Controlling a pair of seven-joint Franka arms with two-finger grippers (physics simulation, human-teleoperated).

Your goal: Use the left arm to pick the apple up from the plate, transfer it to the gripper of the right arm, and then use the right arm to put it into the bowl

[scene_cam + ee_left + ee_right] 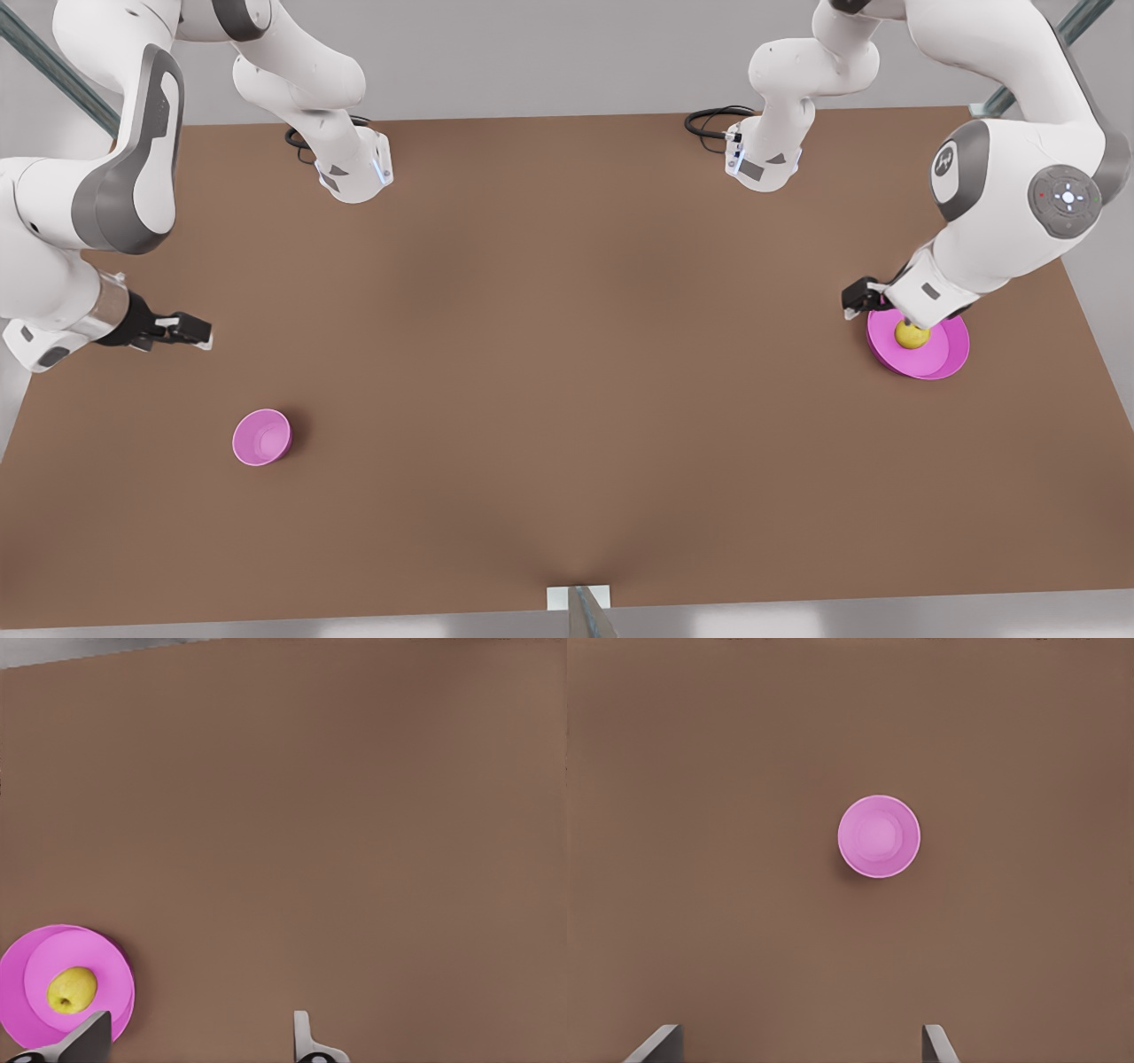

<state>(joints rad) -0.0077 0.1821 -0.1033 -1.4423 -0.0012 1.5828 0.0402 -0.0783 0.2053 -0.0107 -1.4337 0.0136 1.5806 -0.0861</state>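
**Apple on plate, both pincers empty**

Listed from the front view's left to its right.

Right arm point(89, 195): white glossy shell with grey joint bands, at the front view's left edge. Its pincer point(197, 335) is black with pale tips, points toward the bench centre and hangs above bare bench surface, apart from the bowl. In the right wrist view its two fingers point(656, 1045) stand wide apart with nothing between them.

Bowl point(261, 437): small, deep, round, smooth pink, upright on the bench point(567, 354), near the right pincer. The right wrist view looks straight into its open mouth.

Bench: flat, matte brown, uniform surface.

Left arm point(1010, 195): same build, at the front view's right. Its pincer point(858, 299) sits over the plate's rim on the side toward the bench centre, just beside the apple. In the left wrist view its fingers point(304, 1038) are spread wide and hold nothing; the apple lies outside the gap.

Plate point(943, 359): wide, shallow, round, magenta-pink, with a low raised rim, flat on the bench.

Apple point(911, 335): small, smooth, yellow-green, resting inside the plate. In the left wrist view it looks slightly oval, with its long axis slanting across the plate and a small dark dimple at one end, facing the camera. Neither pincer touches it.
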